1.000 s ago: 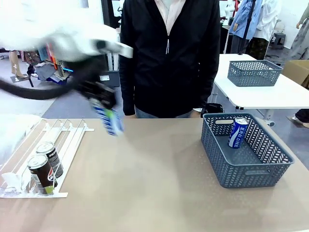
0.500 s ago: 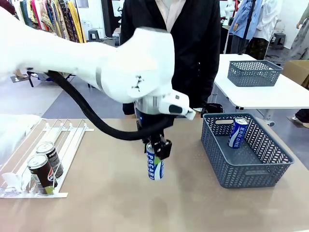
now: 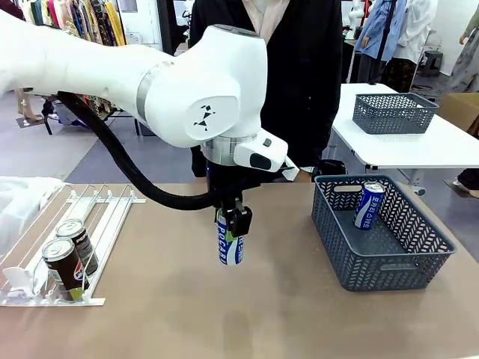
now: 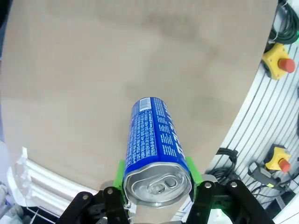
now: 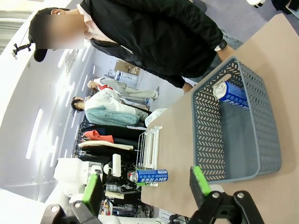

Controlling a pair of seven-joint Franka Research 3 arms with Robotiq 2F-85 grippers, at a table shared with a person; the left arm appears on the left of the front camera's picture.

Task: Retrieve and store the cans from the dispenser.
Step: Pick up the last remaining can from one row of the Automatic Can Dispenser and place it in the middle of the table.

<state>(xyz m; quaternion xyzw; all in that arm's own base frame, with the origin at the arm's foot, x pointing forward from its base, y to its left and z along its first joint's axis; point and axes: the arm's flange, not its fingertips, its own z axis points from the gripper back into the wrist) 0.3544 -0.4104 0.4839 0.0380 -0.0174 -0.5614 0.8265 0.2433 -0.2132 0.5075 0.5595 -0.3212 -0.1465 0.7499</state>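
Far left, the white wire dispenser (image 3: 105, 199) has two dark cans (image 3: 63, 268) sitting one behind the other at its near end. Mid-table, the left gripper (image 3: 232, 223) is clamped on the top of a blue-and-white can (image 3: 230, 247), holding it upright above the tabletop, green pads snug on both sides. Off to the right, the grey basket (image 3: 374, 265) has another blue can (image 3: 369, 203) standing inside. The right gripper (image 5: 145, 183) is spread wide with nothing in it.
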